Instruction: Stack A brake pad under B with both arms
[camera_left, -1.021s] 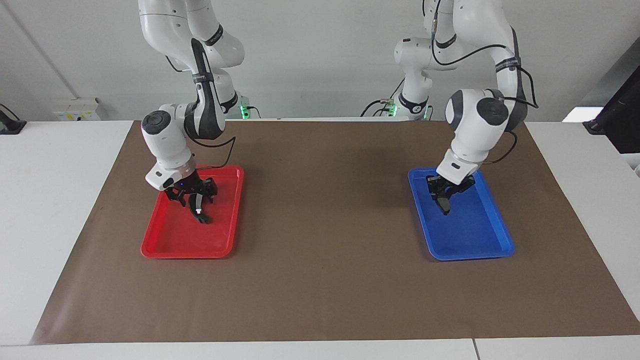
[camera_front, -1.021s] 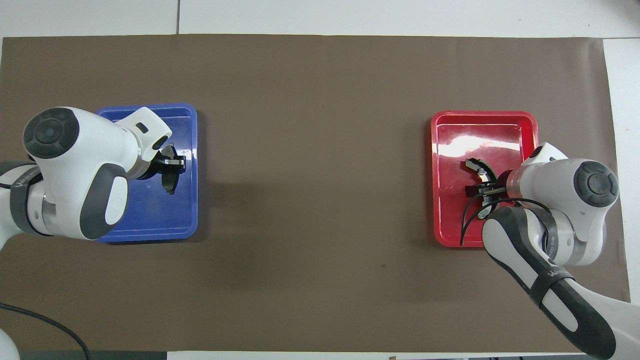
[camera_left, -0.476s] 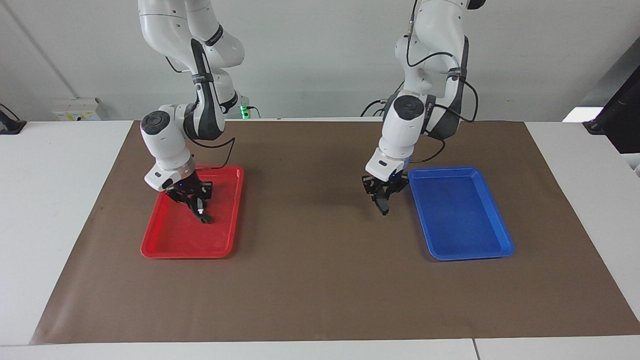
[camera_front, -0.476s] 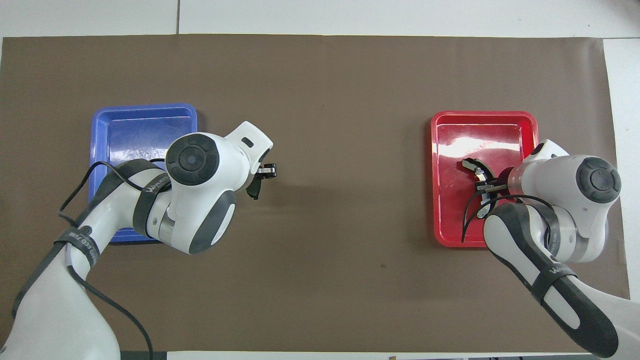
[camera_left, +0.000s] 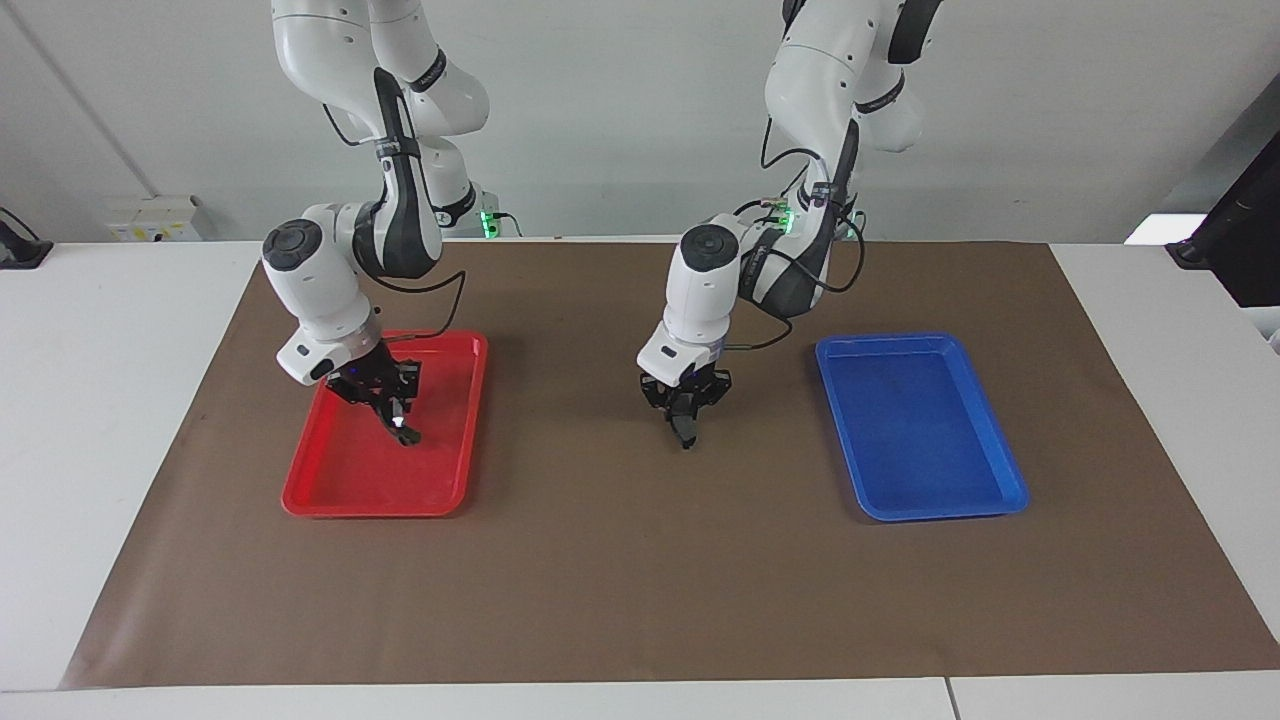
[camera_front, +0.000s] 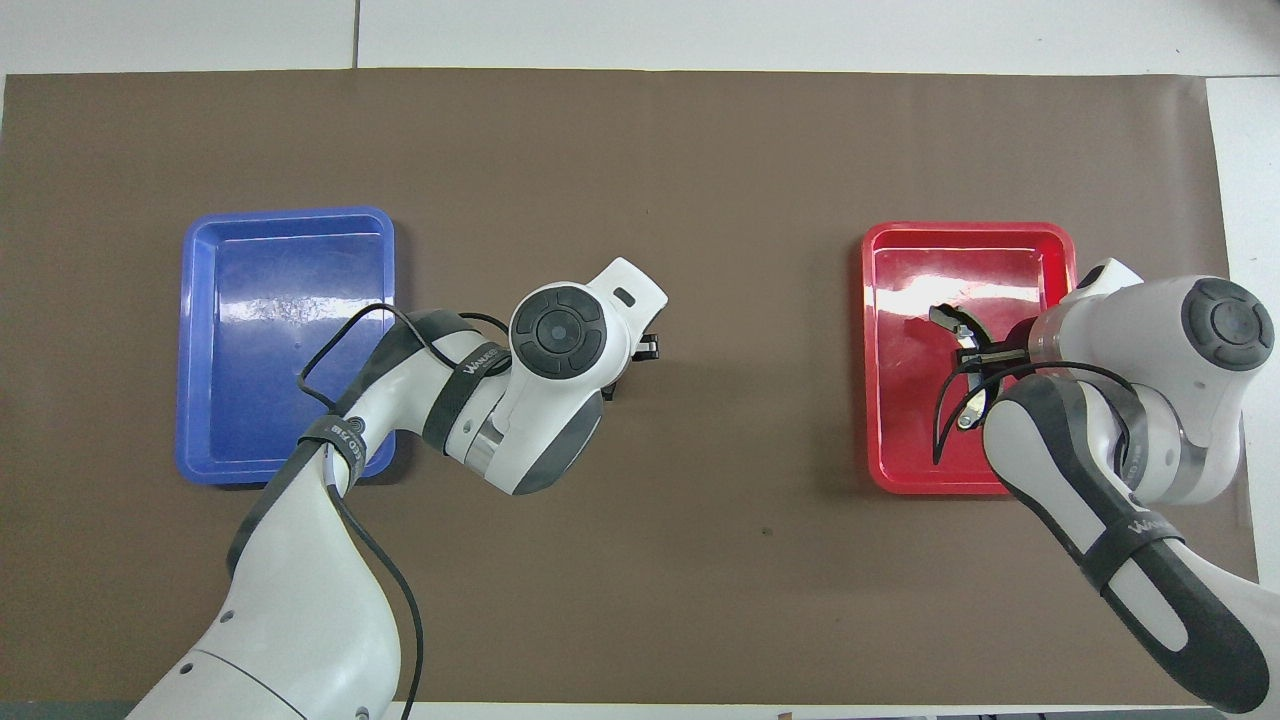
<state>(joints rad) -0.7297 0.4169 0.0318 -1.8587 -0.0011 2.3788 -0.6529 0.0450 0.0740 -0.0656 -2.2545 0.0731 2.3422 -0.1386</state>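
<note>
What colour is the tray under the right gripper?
The tray is red; the right gripper is over it. The overhead view shows it best.

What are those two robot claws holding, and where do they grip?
The left gripper pinches the short dark pad by its top. The right gripper pinches the curved piece; where is unclear.
</note>
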